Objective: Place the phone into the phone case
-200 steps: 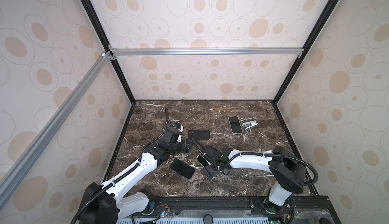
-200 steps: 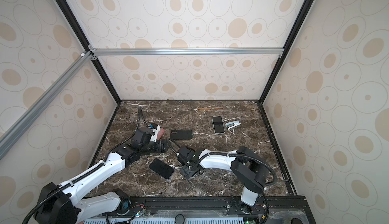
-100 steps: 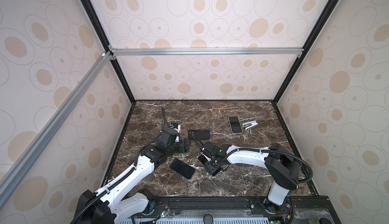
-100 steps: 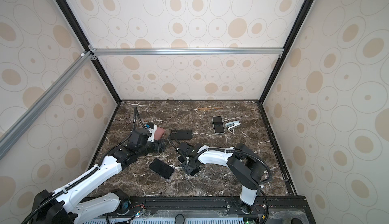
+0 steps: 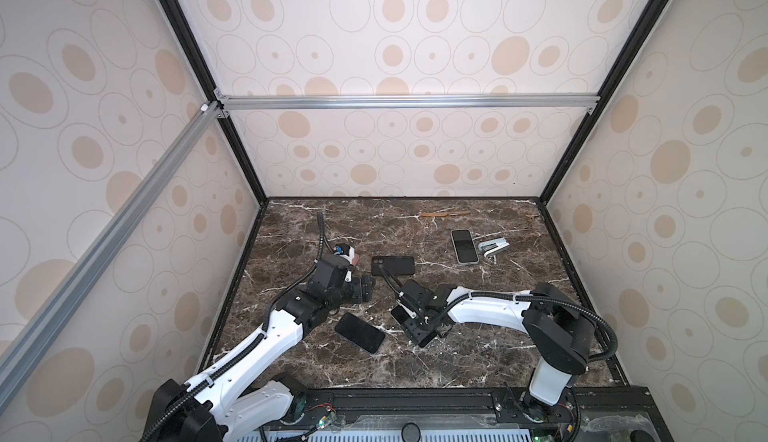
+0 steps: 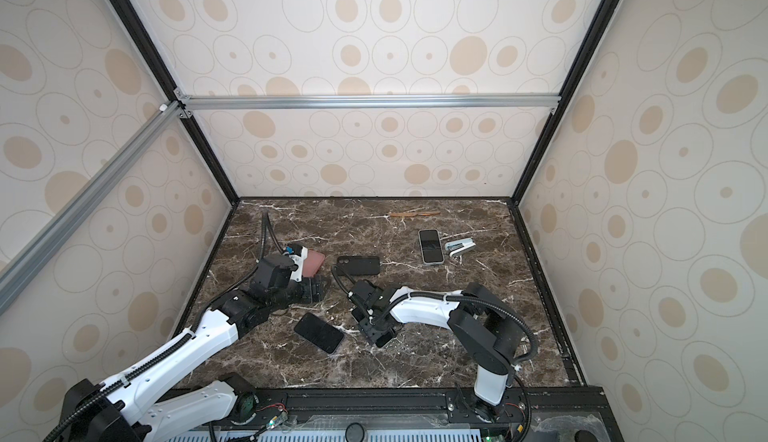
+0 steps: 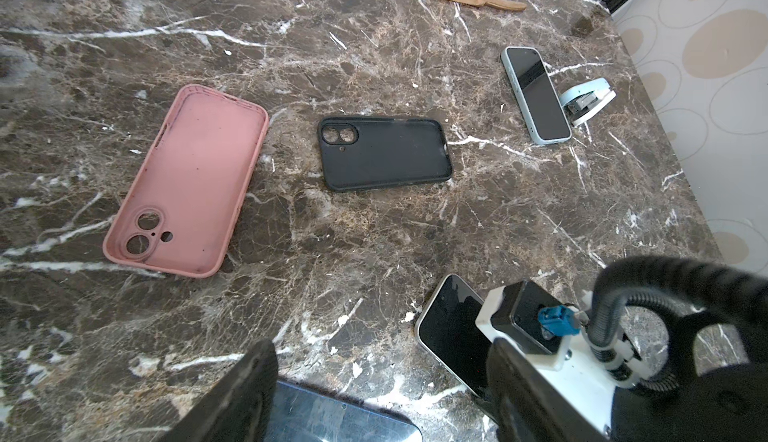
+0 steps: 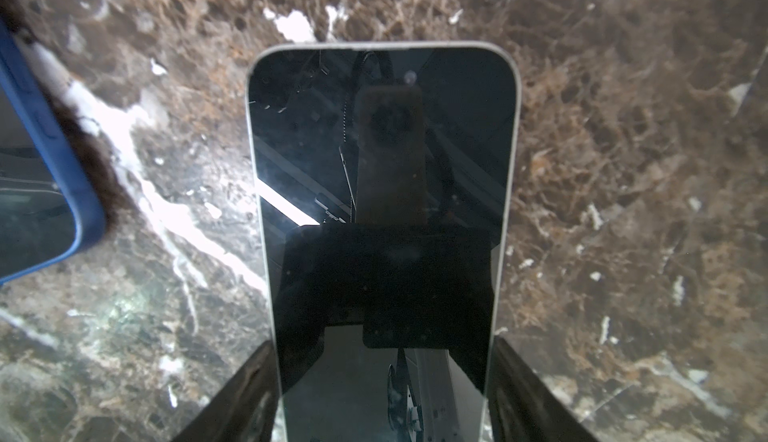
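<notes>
My right gripper point(image 8: 382, 402) is shut on a white-edged phone point(image 8: 382, 161) that lies screen-up on the marble, one finger against each long edge. Both top views show this gripper point(image 5: 415, 324) point(image 6: 376, 328) low at the front middle, covering most of the phone point(image 5: 398, 315). An empty black phone case point(image 5: 393, 265) point(image 7: 384, 153) lies flat just behind it. An empty pink case point(image 7: 187, 186) point(image 6: 312, 263) lies further left. My left gripper point(image 5: 365, 290) point(image 7: 382, 402) hovers open between the cases and a phone in a blue case point(image 5: 360, 332) point(image 7: 332, 419), holding nothing.
A pale-edged phone point(image 5: 464, 246) lies at the back right with a small stapler point(image 5: 493, 248) beside it. A wooden knife point(image 5: 444, 213) rests near the back wall. Patterned walls enclose the marble table point(image 5: 478, 357) on three sides.
My right gripper's fingers have narrowed onto the white-edged phone's long edges. The left gripper has stayed open and in about the same spot.
</notes>
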You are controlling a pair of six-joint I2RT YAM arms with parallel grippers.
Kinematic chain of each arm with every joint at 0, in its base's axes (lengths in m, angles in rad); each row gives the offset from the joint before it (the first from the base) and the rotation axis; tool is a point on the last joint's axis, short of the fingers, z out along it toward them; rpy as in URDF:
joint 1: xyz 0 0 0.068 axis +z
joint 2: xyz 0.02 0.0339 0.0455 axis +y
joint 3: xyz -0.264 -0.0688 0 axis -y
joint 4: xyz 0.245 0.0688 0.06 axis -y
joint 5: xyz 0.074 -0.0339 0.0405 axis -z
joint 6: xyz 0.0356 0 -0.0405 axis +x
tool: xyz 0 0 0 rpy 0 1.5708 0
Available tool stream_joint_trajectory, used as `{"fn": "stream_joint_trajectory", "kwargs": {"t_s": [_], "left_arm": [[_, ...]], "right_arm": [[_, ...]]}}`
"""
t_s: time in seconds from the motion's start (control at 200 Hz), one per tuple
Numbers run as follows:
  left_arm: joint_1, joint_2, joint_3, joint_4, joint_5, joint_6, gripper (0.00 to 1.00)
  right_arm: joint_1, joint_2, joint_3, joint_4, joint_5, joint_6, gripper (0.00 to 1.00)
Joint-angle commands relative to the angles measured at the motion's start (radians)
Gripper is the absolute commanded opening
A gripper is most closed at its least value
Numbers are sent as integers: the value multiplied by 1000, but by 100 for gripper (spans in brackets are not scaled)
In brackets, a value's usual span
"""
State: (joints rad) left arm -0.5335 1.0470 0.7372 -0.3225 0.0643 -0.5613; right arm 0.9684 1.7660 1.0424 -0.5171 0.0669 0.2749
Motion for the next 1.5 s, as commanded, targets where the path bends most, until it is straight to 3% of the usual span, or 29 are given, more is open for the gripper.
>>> {"fn": "stream_joint_trajectory", "kwargs": {"t_s": [0.0,0.26,0.78,0.92,1.28,1.495], "left_arm": [[6,-10,3,-3,-15,-6,79],[6,-12,-3,-3,-14,-12,79],[7,78,8,33,86,-17,80],[6,104,16,45,152,-8,80],[7,202,15,132,442,-11,81],[6,216,15,162,532,-21,81]], "right_arm": [[-5,13,-24,-59,24,-3,49],[-5,-26,-43,-37,19,-10,40],[-5,-228,-188,116,16,-71,36],[-5,-286,-213,142,12,-92,36],[-2,-394,-233,220,-12,-156,36],[-1,-426,-228,236,-13,-171,36]]}}
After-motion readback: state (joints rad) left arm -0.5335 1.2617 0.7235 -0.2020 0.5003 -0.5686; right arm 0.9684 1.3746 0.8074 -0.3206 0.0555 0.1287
